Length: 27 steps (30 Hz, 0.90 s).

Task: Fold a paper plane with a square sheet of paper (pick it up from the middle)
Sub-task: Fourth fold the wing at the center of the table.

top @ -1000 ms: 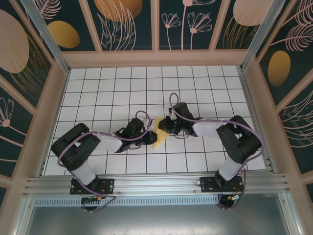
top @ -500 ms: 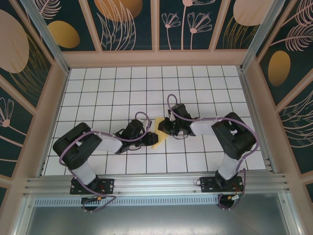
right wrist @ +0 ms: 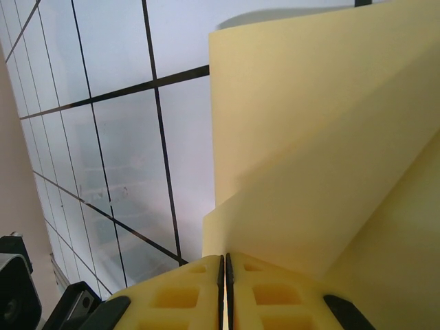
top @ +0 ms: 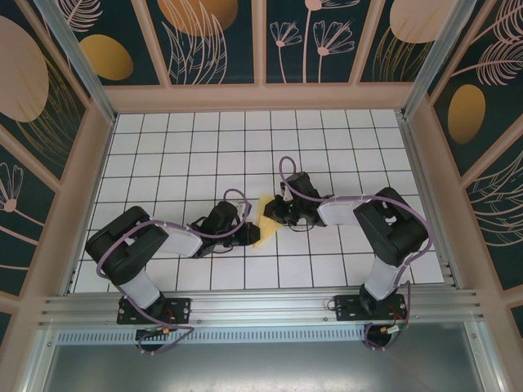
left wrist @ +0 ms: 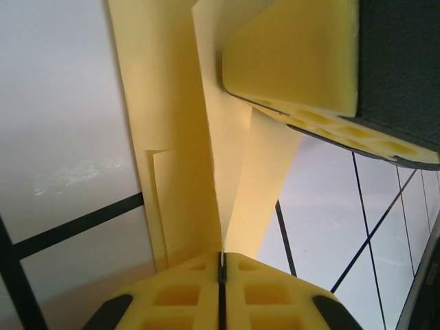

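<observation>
The square sheet of paper [top: 265,222] is folded into a narrow pale-yellow strip with several layers and sharp creases, held just above the tiles at the table's middle. My left gripper [top: 246,236] is shut on its near end, where the centre crease runs into the closed pads [left wrist: 221,260]. My right gripper [top: 275,211] is shut on the far end, its pads pinching a layered edge [right wrist: 225,261]. In the left wrist view the folded paper [left wrist: 182,137] stretches away to the right gripper's yellow fingers [left wrist: 295,55]. In the right wrist view a broad face of the paper [right wrist: 323,130] shows.
The white grid-tile table [top: 180,147] stretches around both arms, with free tiles behind and to either side. Wooden frame walls [top: 261,96] enclose it, and an aluminium rail [top: 261,306] runs along the near edge by the arm bases.
The right arm's elbow has drawn in to the left, and the left gripper has shifted slightly. Both stay shut on the paper, which looks a little narrower from above.
</observation>
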Available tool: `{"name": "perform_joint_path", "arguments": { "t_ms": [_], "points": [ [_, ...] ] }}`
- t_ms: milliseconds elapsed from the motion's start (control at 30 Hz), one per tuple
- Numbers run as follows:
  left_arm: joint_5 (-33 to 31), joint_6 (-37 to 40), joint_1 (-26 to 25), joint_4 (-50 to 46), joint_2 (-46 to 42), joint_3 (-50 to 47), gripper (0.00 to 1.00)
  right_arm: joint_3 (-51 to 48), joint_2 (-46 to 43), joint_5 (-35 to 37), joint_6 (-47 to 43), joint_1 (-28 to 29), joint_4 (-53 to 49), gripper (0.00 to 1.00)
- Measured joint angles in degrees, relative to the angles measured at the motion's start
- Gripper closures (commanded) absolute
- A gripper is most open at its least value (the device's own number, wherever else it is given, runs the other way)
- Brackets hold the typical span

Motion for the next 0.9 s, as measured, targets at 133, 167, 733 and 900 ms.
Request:
{"name": "perform_joint_path", "arguments": {
  "t_ms": [133,167,733,900],
  "points": [
    [0.0,-0.4,0.0,0.4,0.0,-0.4,0.99,0.0,0.0,0.0,0.0,0.0,0.0,0.86],
    [0.0,-0.6,0.0,0.7,0.0,-0.7,0.99,0.0,0.0,0.0,0.0,0.0,0.0,0.86],
    [1.0,-5.9,0.4,8.0,1.0,-3.7,1.00,0.0,-1.9,-1.1,-1.5,1.0,-1.3,0.85],
    [0.8,-7.2,0.4,9.9,1.0,-4.8,1.00,0.1,-1.8,-1.1,-1.5,1.0,-1.3,0.85]
  ]
}}
